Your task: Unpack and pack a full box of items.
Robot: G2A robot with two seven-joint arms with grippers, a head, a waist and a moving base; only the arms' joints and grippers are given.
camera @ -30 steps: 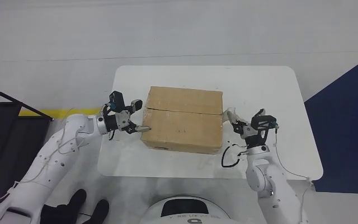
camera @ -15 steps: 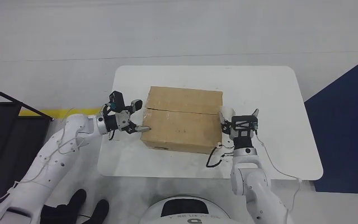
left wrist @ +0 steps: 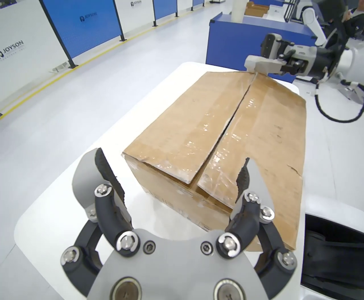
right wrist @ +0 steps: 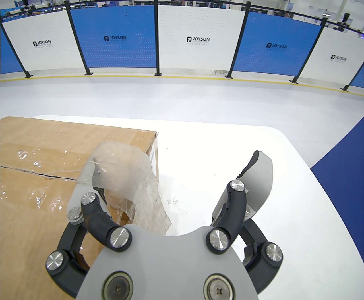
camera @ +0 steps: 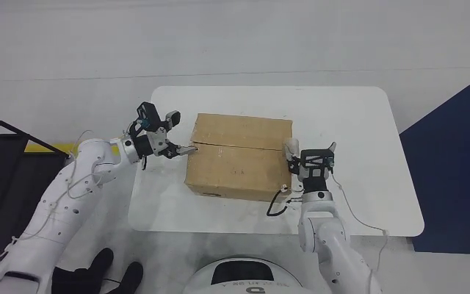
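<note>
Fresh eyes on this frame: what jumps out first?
A big cardboard box sits in the middle of the white table, flaps closed along a glossy top seam. An open pincer is at each end: the left pincer facing the seam, the right pincer at the opposite end. A torn strip of clear tape hangs loose off that end, draped against the right pincer.

Logo wordmark on white barrier panels (right wrist: 199,22), box (camera: 239,158) print unreadable
</note>
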